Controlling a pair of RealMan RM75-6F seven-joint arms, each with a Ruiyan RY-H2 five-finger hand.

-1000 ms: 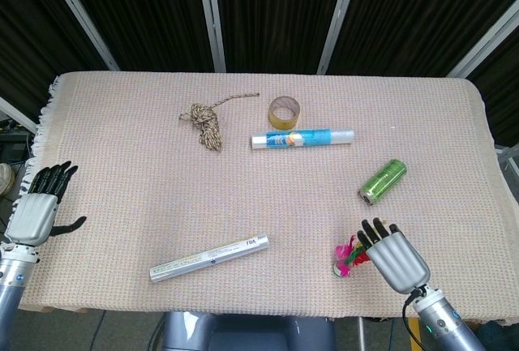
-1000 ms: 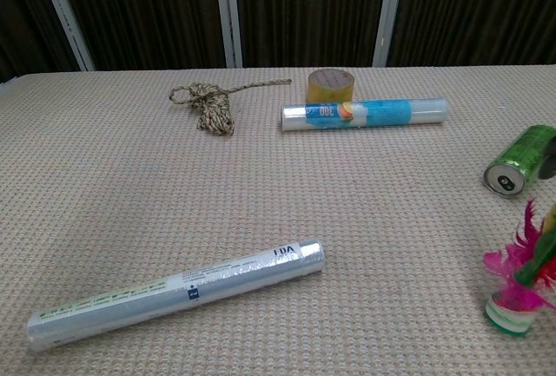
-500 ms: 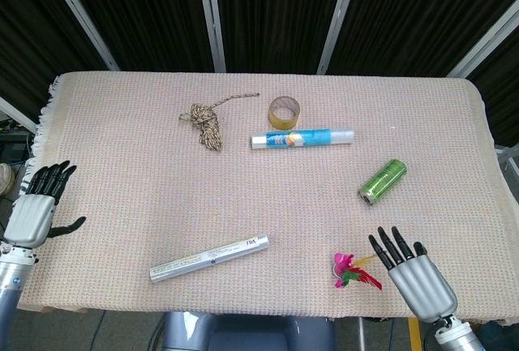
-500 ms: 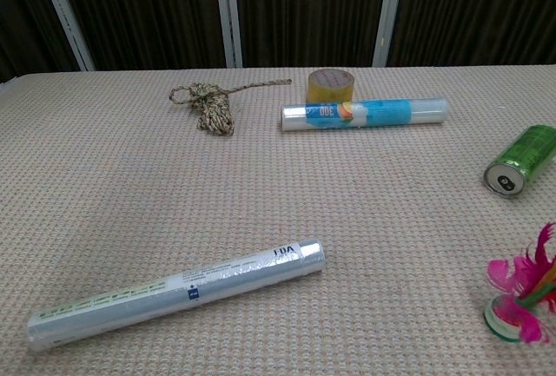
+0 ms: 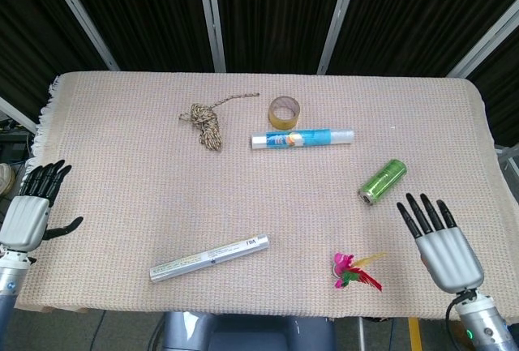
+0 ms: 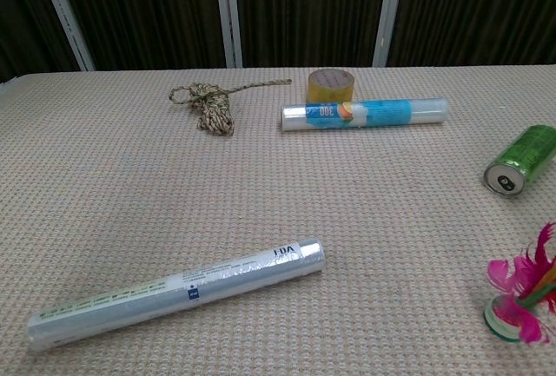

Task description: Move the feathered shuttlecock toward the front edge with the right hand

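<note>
The feathered shuttlecock (image 5: 353,271) lies on its side near the table's front edge, pink, yellow and green feathers pointing right, its round base to the left. The chest view has the shuttlecock (image 6: 519,299) at the lower right corner. My right hand (image 5: 442,246) hovers to the right of it, apart from it, palm down with fingers spread and nothing in them. My left hand (image 5: 31,211) hangs off the table's left edge, fingers extended and empty. Neither hand shows in the chest view.
A green can (image 5: 382,181) lies behind the shuttlecock. A silver wrapped roll (image 5: 209,258) lies at front centre. Further back are a blue-labelled roll (image 5: 302,138), a tape ring (image 5: 285,111) and a bundle of twine (image 5: 206,122). A woven cloth (image 5: 122,164) covers the table.
My right hand let go of the shuttlecock and drew away to the right. The shuttlecock tipped over from its upright stand and now lies on its side. The left hand barely shifted.
</note>
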